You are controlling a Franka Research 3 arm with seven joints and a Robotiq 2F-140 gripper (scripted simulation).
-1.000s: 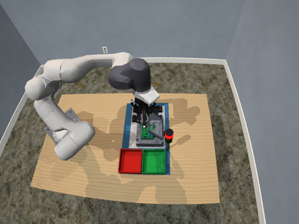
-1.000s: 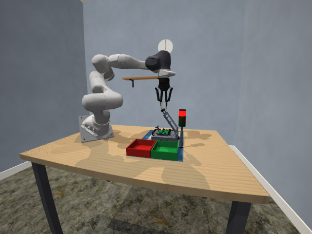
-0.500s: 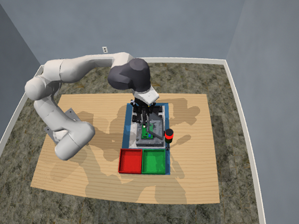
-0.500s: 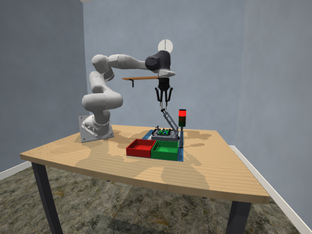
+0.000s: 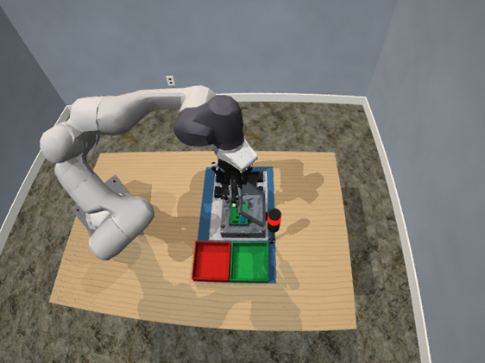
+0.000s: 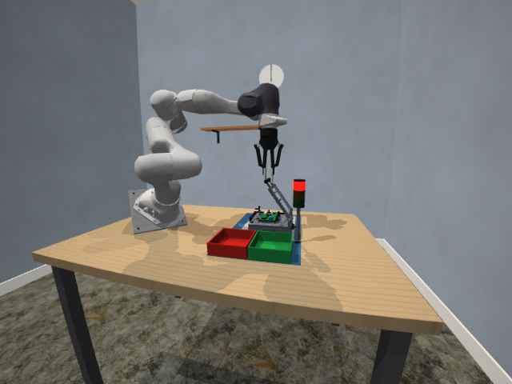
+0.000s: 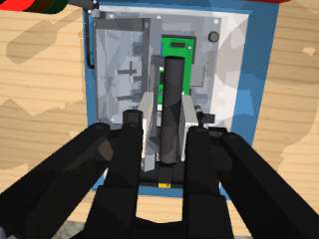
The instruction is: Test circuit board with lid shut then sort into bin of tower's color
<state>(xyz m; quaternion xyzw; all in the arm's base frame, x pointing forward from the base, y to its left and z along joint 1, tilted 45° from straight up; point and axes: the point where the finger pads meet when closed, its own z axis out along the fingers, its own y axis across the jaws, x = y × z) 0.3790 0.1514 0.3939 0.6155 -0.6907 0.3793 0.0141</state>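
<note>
The green circuit board (image 5: pixel 237 214) (image 6: pixel 269 215) (image 7: pixel 175 47) lies face up in the grey tester (image 5: pixel 239 231) (image 6: pixel 269 226). The tester's lid (image 5: pixel 254 204) (image 6: pixel 282 201) stands tilted open. Its black handle (image 6: pixel 267 180) (image 7: pixel 171 110) is at the top edge. My gripper (image 5: pixel 236 199) (image 6: pixel 268 176) (image 7: pixel 166 108) hangs straight over that handle with its fingers narrowed, one on each side, and a small gap shows between pads and handle. The signal tower (image 5: pixel 274 219) (image 6: pixel 298 192) (image 7: pixel 40 6) beside the tester shows red. The tray is partly hidden behind my gripper.
A red bin (image 5: pixel 194 265) (image 6: pixel 227 248) and a green bin (image 5: pixel 250 279) (image 6: pixel 269 254) stand side by side in front of the tester on the blue mat (image 5: pixel 201 220) (image 7: pixel 251 115). A wooden shelf (image 6: pixel 229 128) juts from the back wall at wrist height.
</note>
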